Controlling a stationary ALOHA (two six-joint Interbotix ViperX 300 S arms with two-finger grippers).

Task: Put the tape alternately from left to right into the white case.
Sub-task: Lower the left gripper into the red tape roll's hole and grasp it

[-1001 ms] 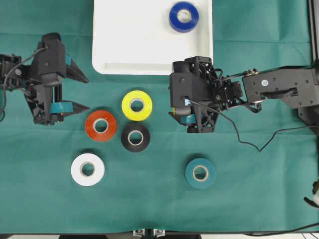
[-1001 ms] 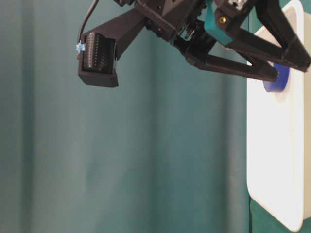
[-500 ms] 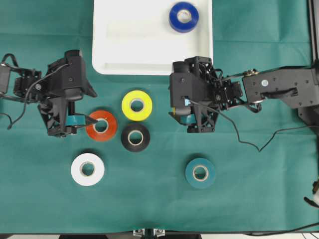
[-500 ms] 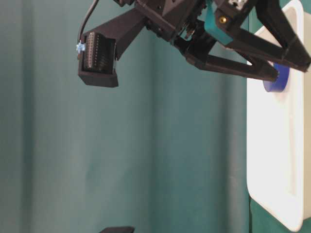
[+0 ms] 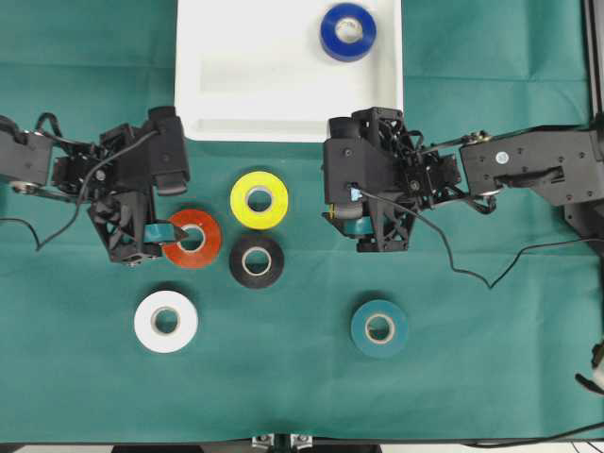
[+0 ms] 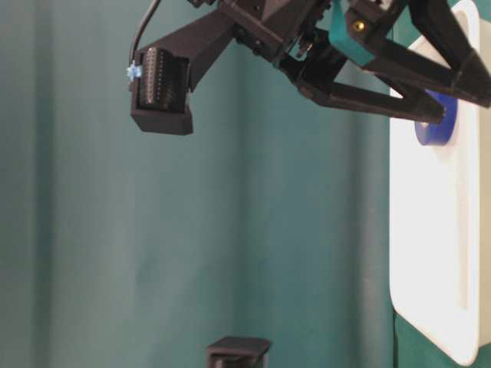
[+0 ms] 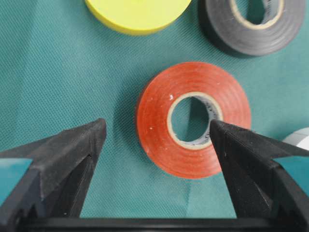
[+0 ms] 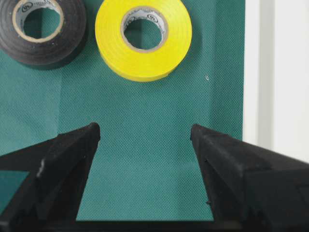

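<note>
Overhead view, green cloth point(image 5: 491, 396): covers the whole table; carries every loose roll.
White case point(image 5: 245, 85): top centre, holding only the blue roll point(image 5: 347, 31) near its upper right corner; most of the floor is bare, so five rolls are judged left to move.
Right gripper point(image 8: 145, 133): jaws spread wide over bare cloth, nothing between them; it sits beside the case's lower right edge, probably waiting its turn.
Left gripper point(image 7: 157, 130): jaws wide apart, gripping nothing; one finger point(image 7: 72, 150) is outside the red roll point(image 7: 193, 125), the other point(image 7: 244, 150) over its core, placed to pinch one wall of the ring.
Yellow roll point(image 5: 260, 199): just below the case, near red.
Black roll point(image 5: 256, 260): beside red, under yellow.
White roll point(image 5: 166, 321): lower left, apart.
Teal roll point(image 5: 379, 327): lower right, alone.
</note>
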